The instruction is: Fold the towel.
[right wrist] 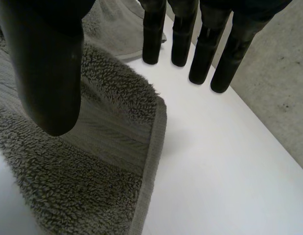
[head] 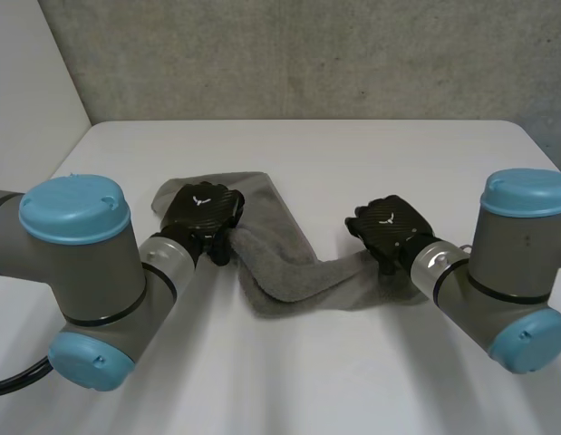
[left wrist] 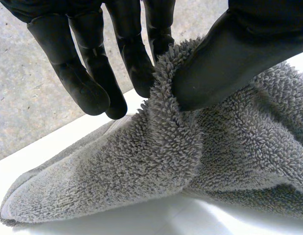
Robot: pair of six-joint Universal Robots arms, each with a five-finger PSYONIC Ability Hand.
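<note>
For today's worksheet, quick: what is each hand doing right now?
Left hand: shut on the towel, pinching a fold.
Right hand: open, over the towel's edge.

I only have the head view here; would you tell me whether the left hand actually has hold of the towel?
Observer: Yes, the left hand pinches a raised fold of the towel between its thumb and a finger.
Operator: Thank you. Does the right hand grip it too?
Observer: No, the right hand is open, its fingers straight.
Operator: Where do those fingers sit?
Observer: Beyond the towel's hemmed edge, over bare table; the thumb is above the towel.
</note>
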